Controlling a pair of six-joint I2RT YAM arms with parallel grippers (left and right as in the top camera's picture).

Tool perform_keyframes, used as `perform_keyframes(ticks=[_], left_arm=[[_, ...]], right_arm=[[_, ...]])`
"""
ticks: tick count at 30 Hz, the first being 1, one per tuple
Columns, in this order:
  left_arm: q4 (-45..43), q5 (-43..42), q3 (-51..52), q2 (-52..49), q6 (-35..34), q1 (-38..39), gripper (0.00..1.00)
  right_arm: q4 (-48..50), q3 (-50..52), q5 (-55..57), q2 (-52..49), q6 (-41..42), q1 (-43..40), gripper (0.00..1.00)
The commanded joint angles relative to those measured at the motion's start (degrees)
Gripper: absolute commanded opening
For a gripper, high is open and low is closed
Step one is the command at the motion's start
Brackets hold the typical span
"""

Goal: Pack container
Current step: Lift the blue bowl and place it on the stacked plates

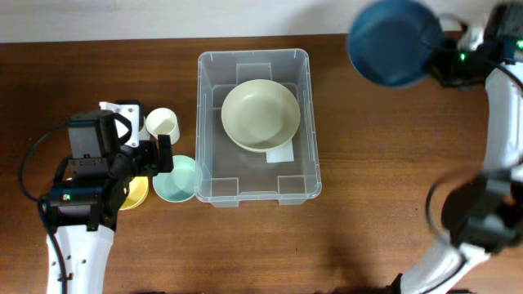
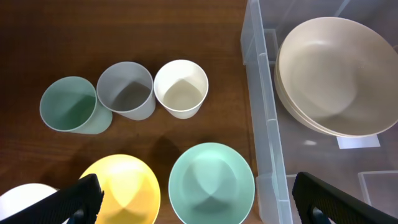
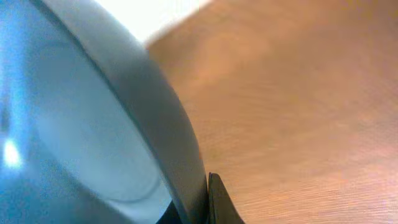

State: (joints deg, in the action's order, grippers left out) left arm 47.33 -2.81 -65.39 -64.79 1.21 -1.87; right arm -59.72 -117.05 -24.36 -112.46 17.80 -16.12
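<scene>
The clear plastic container [image 1: 256, 189] stands mid-table with a cream bowl [image 1: 260, 114] inside; both show in the left wrist view, container [image 2: 267, 118] and stacked cream bowls [image 2: 336, 74]. My right gripper [image 1: 441, 59] is raised at the back right, shut on the rim of a dark blue bowl [image 1: 394, 42], which fills the right wrist view [image 3: 81, 124]. My left gripper [image 1: 163, 153] is open over a mint bowl [image 2: 211, 183], left of the container.
Left of the container lie a yellow bowl [image 2: 124, 186], a white bowl edge [image 2: 25, 202], and three cups: green [image 2: 68, 104], grey [image 2: 126, 90], cream [image 2: 181, 88]. A white label [image 1: 280, 155] lies in the container.
</scene>
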Motion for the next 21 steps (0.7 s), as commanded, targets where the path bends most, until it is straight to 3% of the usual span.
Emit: perform_keyframes(ticks=[1, 11, 21], left_arm=[[-0.15, -0.46, -1.05, -0.02, -0.35, -0.28, 1.00], [-0.13, -0.44, -1.05, -0.02, -0.35, -0.28, 1.00], [-0.13, -0.46, -1.05, -0.02, -0.35, -0.28, 1.00]], right_arm=[[-1.46, -1.03, -1.49, 6.16, -2.62, 8.68, 0.04], [-3.76, -1.01, 11.74, 1.44, -2.34, 28.85, 0.04], [-3.52, -1.01, 13.03, -6.84, -1.68, 32.68, 0.04]])
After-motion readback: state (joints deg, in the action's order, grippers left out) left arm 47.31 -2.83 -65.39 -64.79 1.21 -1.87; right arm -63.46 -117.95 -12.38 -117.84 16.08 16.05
